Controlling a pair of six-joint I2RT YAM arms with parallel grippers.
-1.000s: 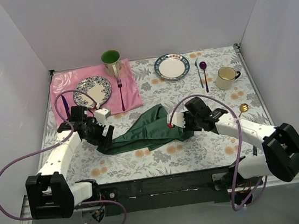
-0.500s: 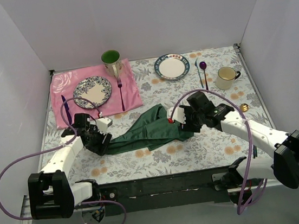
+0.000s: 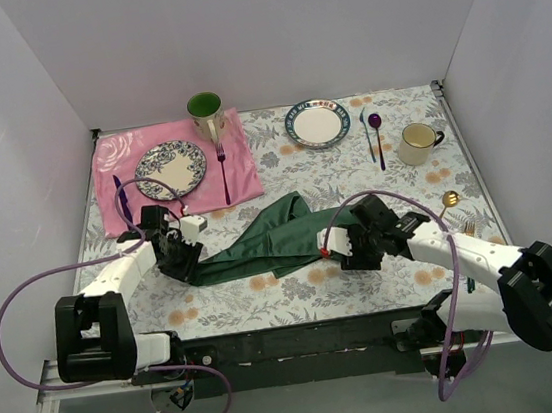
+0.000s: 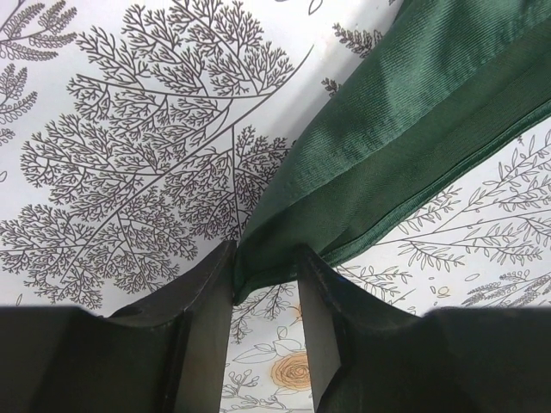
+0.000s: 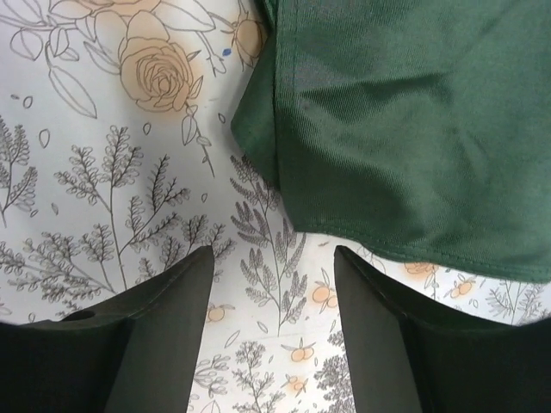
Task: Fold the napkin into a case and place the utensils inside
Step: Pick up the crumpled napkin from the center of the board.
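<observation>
The dark green napkin (image 3: 270, 239) lies bunched in a long strip across the middle of the table. My left gripper (image 3: 189, 268) is at its left end. In the left wrist view the napkin's corner (image 4: 387, 146) reaches in between the fingertips of that gripper (image 4: 265, 258), whose jaws stand narrowly apart with tablecloth showing between them. My right gripper (image 3: 338, 255) is open at the right end. In its wrist view the napkin's edge (image 5: 413, 129) lies just beyond the open gripper (image 5: 274, 258), which holds nothing. One utensil's gold head (image 3: 449, 199) shows beside the right arm.
A pink cloth (image 3: 242, 175) at the back left carries a patterned plate (image 3: 171, 169), a green-lined mug (image 3: 206, 114) and a pink fork (image 3: 223, 173). A white plate (image 3: 317, 123), a purple spoon (image 3: 377, 134) and a cream mug (image 3: 417, 144) stand at the back right.
My right gripper has opened, let go of the napkin's right end and drawn back toward the near edge. My left gripper's jaws have narrowed around the napkin's left corner.
</observation>
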